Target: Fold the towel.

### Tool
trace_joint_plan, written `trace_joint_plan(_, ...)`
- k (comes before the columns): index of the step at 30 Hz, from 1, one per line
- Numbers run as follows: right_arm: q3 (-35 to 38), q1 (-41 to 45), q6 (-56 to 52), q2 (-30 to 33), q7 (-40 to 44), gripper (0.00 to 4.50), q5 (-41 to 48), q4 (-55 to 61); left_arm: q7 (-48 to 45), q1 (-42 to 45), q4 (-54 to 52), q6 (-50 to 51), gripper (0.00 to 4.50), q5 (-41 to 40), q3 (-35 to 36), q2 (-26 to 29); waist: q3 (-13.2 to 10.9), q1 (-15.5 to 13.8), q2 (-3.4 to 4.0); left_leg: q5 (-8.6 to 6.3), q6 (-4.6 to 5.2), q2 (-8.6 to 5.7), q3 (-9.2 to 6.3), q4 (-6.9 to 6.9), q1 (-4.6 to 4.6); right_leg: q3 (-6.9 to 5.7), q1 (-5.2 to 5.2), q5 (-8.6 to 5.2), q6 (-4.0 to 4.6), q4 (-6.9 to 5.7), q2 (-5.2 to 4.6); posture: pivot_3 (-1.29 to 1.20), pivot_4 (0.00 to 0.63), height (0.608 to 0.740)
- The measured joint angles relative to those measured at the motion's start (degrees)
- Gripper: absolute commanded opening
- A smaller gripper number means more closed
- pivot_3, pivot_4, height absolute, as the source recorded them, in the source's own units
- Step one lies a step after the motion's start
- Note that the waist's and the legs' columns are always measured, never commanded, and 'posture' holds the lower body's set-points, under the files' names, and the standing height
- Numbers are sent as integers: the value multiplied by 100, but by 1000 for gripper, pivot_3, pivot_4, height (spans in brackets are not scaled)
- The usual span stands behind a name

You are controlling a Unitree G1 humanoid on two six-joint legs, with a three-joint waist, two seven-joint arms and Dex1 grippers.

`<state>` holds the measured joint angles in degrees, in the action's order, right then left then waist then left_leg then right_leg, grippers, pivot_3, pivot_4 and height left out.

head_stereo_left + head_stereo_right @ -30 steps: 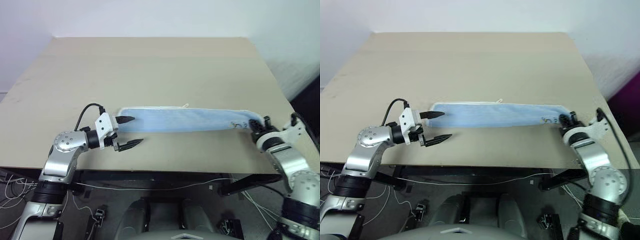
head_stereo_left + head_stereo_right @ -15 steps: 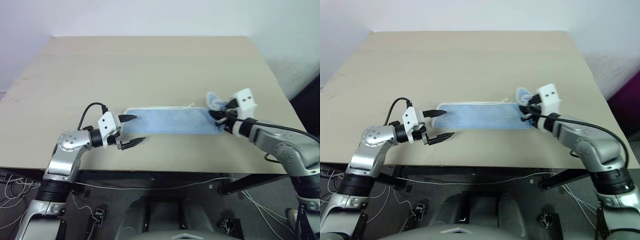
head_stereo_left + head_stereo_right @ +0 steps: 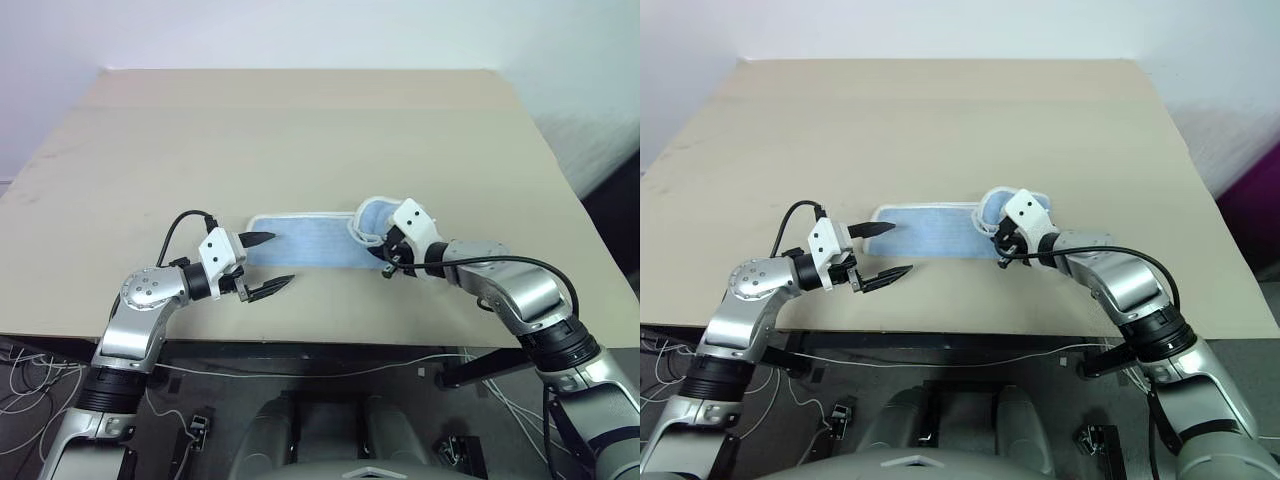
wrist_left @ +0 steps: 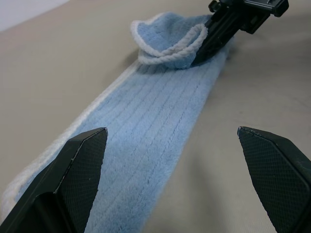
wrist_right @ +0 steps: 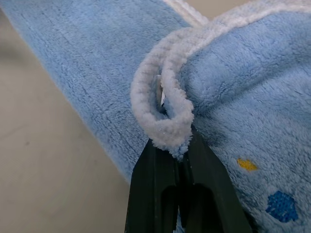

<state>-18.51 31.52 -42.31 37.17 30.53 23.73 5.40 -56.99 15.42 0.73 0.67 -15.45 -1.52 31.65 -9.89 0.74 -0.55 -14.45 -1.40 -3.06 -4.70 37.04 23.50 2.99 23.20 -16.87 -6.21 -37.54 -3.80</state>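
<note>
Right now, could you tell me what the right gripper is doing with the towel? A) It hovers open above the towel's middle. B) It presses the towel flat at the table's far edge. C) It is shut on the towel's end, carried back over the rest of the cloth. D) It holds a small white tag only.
C: the right gripper pinches the white-edged end of the towel, lifted in a loop over the flat part.

Beige table (image 3: 300,130) against white wall (image 3: 300,30), cables (image 3: 30,385) beneath

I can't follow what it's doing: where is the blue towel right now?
The towel lies on the table near its front edge, between both grippers; the right gripper pinches its far end, doubled back over the rest.
</note>
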Motion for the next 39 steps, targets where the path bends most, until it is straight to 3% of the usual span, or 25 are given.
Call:
trace_joint_plan(3,95,-73,-20,-45,93,26,-102,44,23,0,-58,1,4500,0,0,-1,0,-1,0,0,0,0,0,0,0,0,0,0,0,0,0,0,150,740)
trace_joint_plan(4,102,-82,-32,-64,116,227,-110,70,27,0,-58,3,4500,0,-1,-2,0,0,0,0,0,0,0,0,0,0,0,0,0,0,0,0,150,740)
trace_joint_plan(7,239,-180,-175,-145,244,924,-86,226,29,2,-58,4,4500,0,-5,-7,0,-1,0,0,0,0,0,0,0,0,0,0,0,0,0,0,150,740)
trace_joint_plan(12,618,-346,-283,-128,406,2568,-14,598,33,2,-62,5,4500,-1,-4,-9,0,-4,0,0,0,0,0,-1,0,0,0,0,0,0,-1,0,150,740)
trace_joint_plan(16,1424,-450,-376,-80,523,2568,370,979,131,-76,-103,53,4500,-59,64,-14,0,-7,0,0,0,0,0,-1,0,0,-2,0,0,0,-2,0,150,740)
trace_joint_plan(20,2154,-241,-384,-173,339,1627,504,579,453,-316,-238,445,4500,-389,342,-122,0,16,0,0,0,1,-1,-3,-3,1,-2,1,1,-1,-1,0,150,740)
trace_joint_plan(25,2033,-65,196,-557,445,18,214,-346,949,-433,-578,1017,4500,-778,627,-331,0,13,-1,0,0,1,2,-3,-3,1,-2,1,1,-1,1,0,150,740)
trace_joint_plan(33,1398,-344,1578,-1005,946,18,-536,-1856,1612,-948,-1293,1781,4500,-1244,992,-454,0,5,0,0,-1,-1,3,-1,-3,1,-2,1,1,-2,5,0,150,740)
trace_joint_plan(39,1447,-531,2010,-1125,1089,18,-666,-1808,2220,-1442,-1935,2409,4500,-1871,1449,-680,4,7,-3,-1,-2,1,1,-2,-11,2,-9,1,1,-2,2,0,150,740)
